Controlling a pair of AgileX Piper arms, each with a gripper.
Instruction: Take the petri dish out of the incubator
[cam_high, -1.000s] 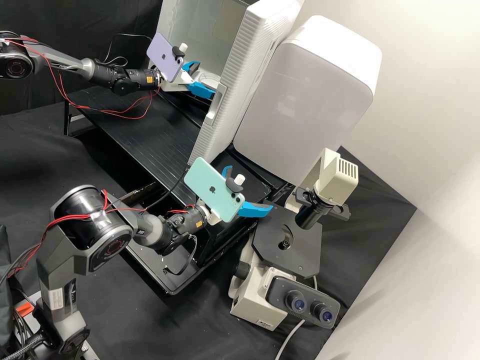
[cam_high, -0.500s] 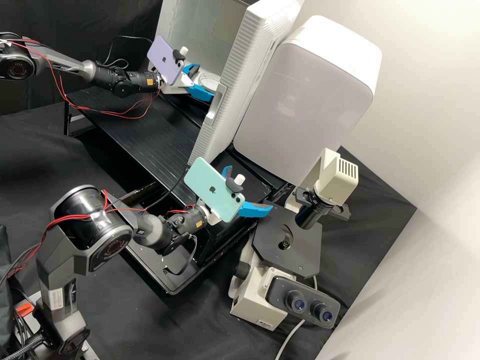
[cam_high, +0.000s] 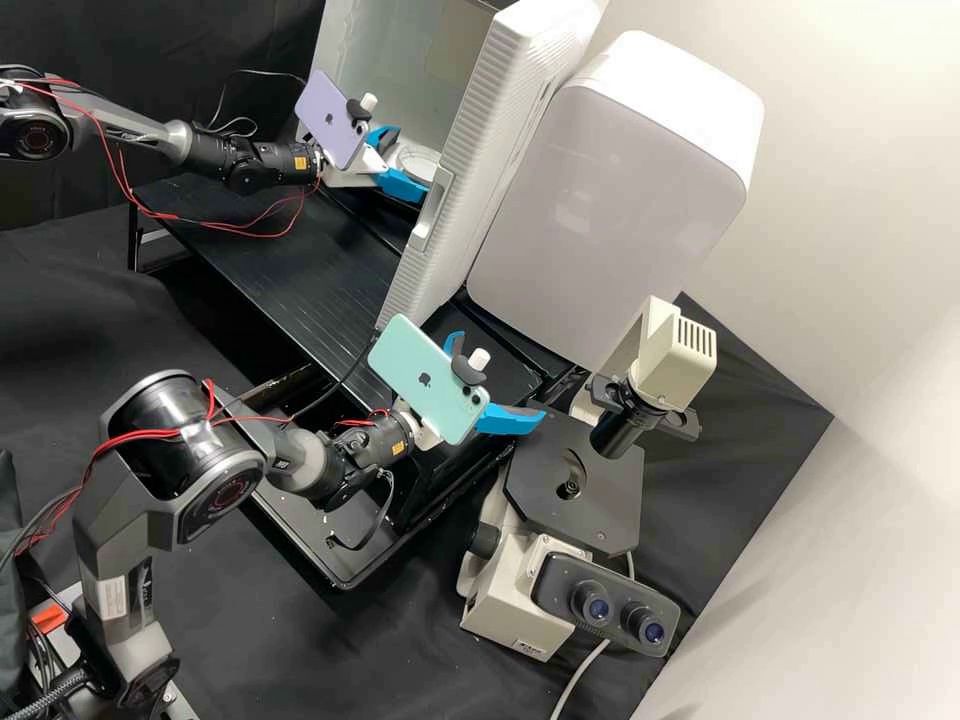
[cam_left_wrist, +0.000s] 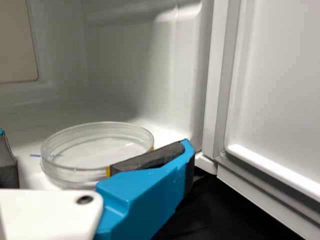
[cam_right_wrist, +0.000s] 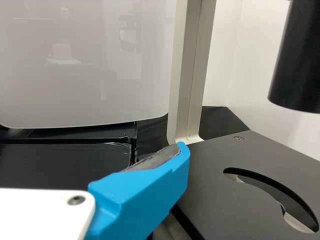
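- The petri dish (cam_left_wrist: 85, 155) is sitting on the white floor of the incubator (cam_high: 385, 60), just inside the opening. It is round, shallow and made of clear plastic.
- The incubator is showing smooth, glossy white walls, and its ribbed door (cam_high: 480, 150) is standing open.
- The left arm (cam_high: 230, 155) is stretching nearly level across the bench, with the left gripper (cam_high: 405, 158) inside the opening. The pincer is standing open, its blue fingers (cam_left_wrist: 150, 192) with dark grey pads lying either side of the dish.
- The right gripper (cam_high: 515, 418) is hovering at the edge of the microscope (cam_high: 520, 600), by its matte black stage (cam_right_wrist: 250, 170). I cannot tell whether that pincer is open or closed.
- The incubator is resting on a ridged black bench (cam_high: 300, 270) with black cloth (cam_high: 120, 330) lying around it, and a plain white wall (cam_high: 860, 200) is rising beside it.
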